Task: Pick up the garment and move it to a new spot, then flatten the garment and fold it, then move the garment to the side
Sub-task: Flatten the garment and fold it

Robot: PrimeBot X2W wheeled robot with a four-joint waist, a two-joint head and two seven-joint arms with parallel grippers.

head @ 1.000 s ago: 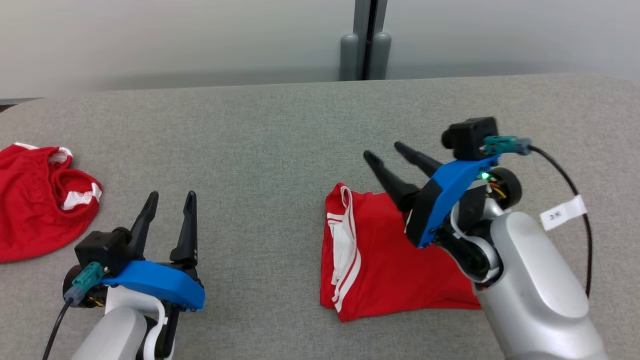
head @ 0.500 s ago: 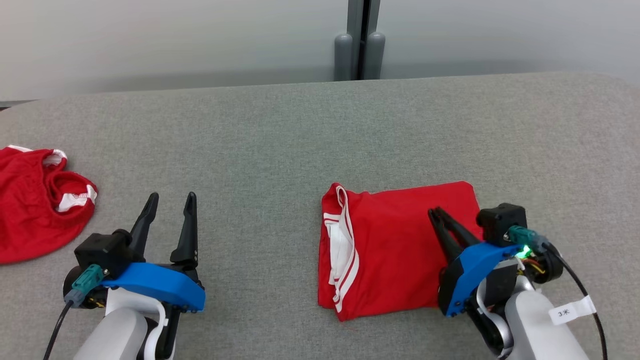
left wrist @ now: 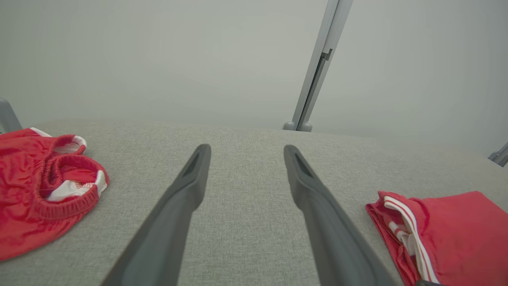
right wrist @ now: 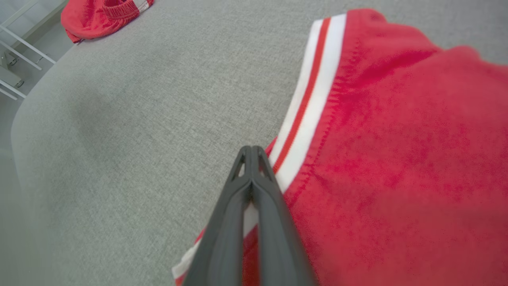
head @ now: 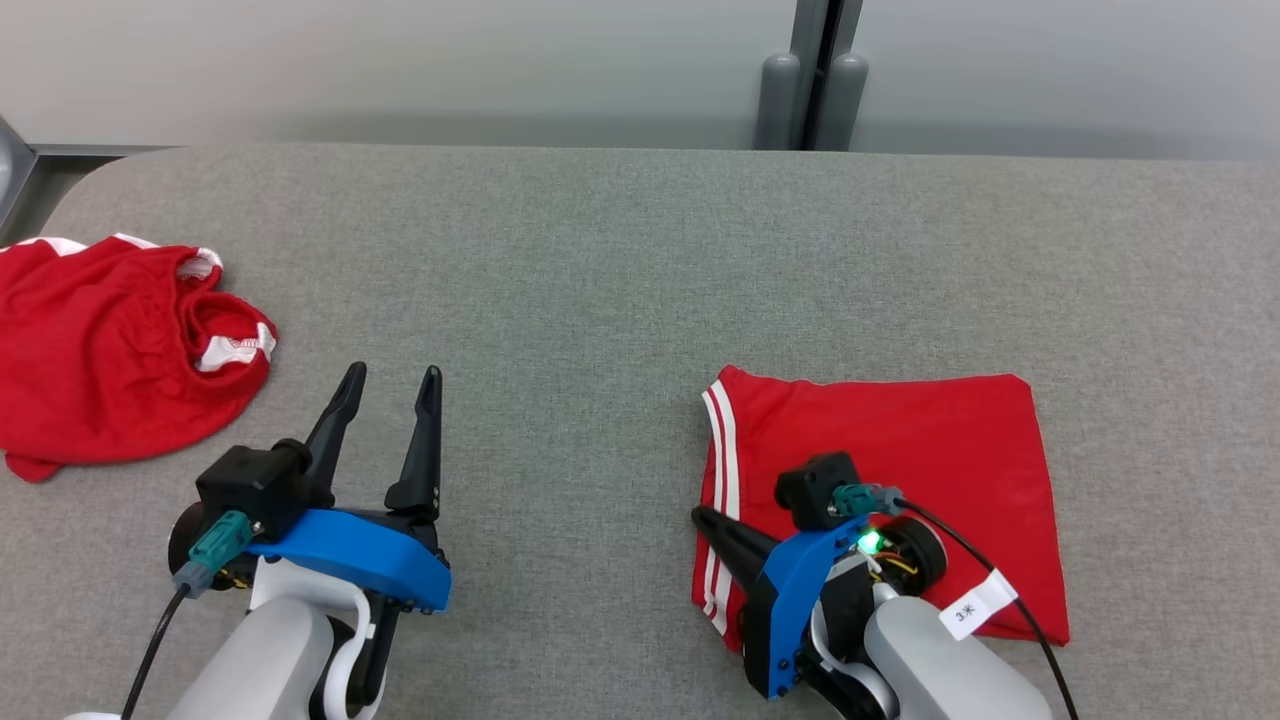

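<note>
Right hand [head: 705, 518] has swung from the garment's far side to its near-left striped edge, and its fingers have closed together; no cloth shows between them. The folded red garment [head: 900, 450] lies flat on the grey worktop [head: 600, 280], right of centre. Pushing with shut fingers could ruck the fold or drag only the top layer. Left hand [head: 393, 372] hovers wide open, holding nothing. Crumpled red cloth [head: 110, 370] lies far left, well apart, blocking nothing.

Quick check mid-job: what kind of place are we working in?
Likely a lab or test room, not a home: a grey fabric-covered table, bare wall panels with a metal post, and a folded red garment and crumpled red garment that match.
</note>
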